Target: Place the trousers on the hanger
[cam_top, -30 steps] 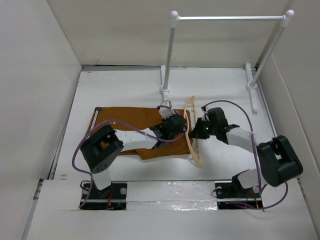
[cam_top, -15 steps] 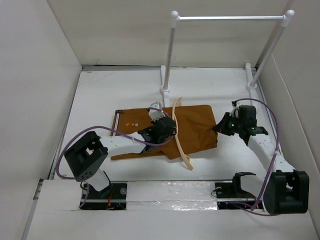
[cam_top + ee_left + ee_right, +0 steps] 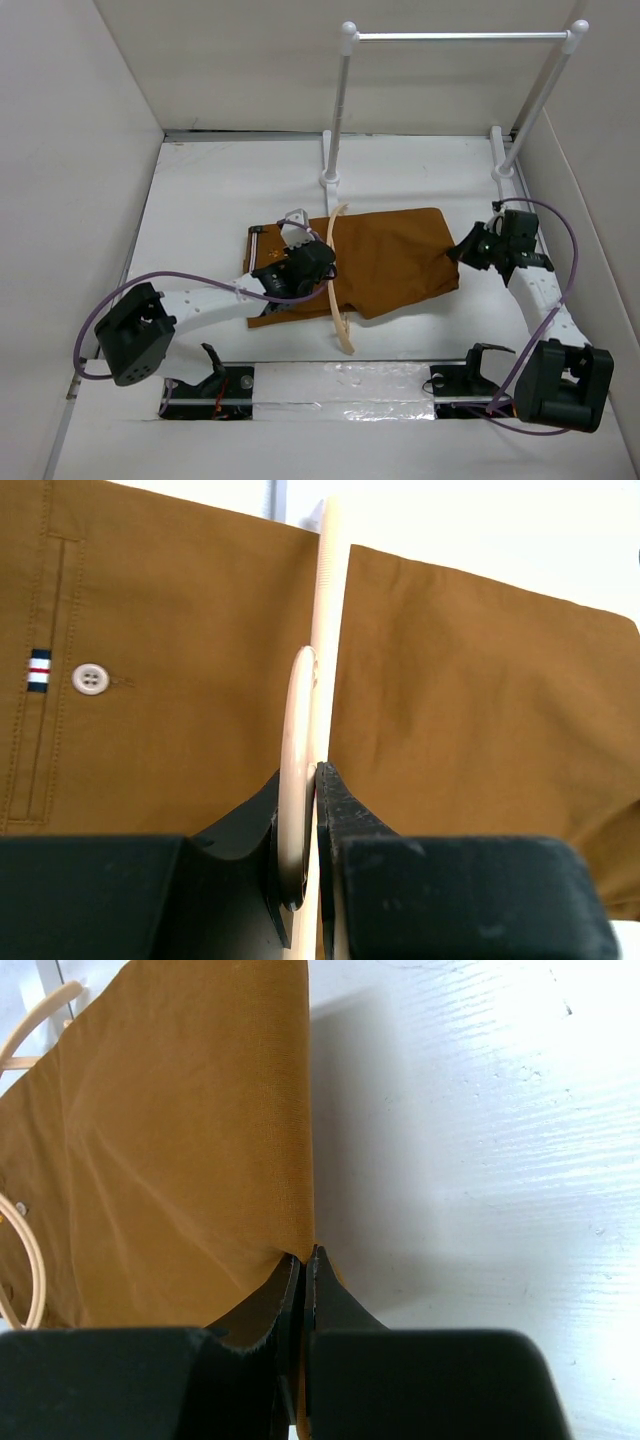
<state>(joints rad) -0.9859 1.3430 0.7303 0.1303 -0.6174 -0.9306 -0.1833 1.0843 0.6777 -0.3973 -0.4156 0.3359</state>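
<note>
**Item 1, trousers** (image 3: 385,255): rust-brown cloth, lying folded and mostly flat on the white counter (image 3: 210,190), centre of the overhead view. The waist end points to the frame's left. One pale button (image 3: 90,678) and a small striped tab (image 3: 39,670) show at the left of the left wrist view.

**Item 2, hanger** (image 3: 333,285): thin, pale beige, curved. It runs from upper centre to lower centre across the trousers, with cloth showing on both sides of it. Its lower tip lies past the cloth's near edge.

**Item 3, left pincer** (image 3: 316,780): clenched on the hanger, which stands edge-on between its fingers, left of centre in the overhead view.

**Item 4, right pincer** (image 3: 303,1260): clenched on the trousers' right-hand edge, the cloth drawn to a small peak at the fingertips.

**Item 5, rail stand** (image 3: 455,36): white posts with a metal bar, upper right of the overhead view, its left foot reaching the trousers' far edge.
</note>
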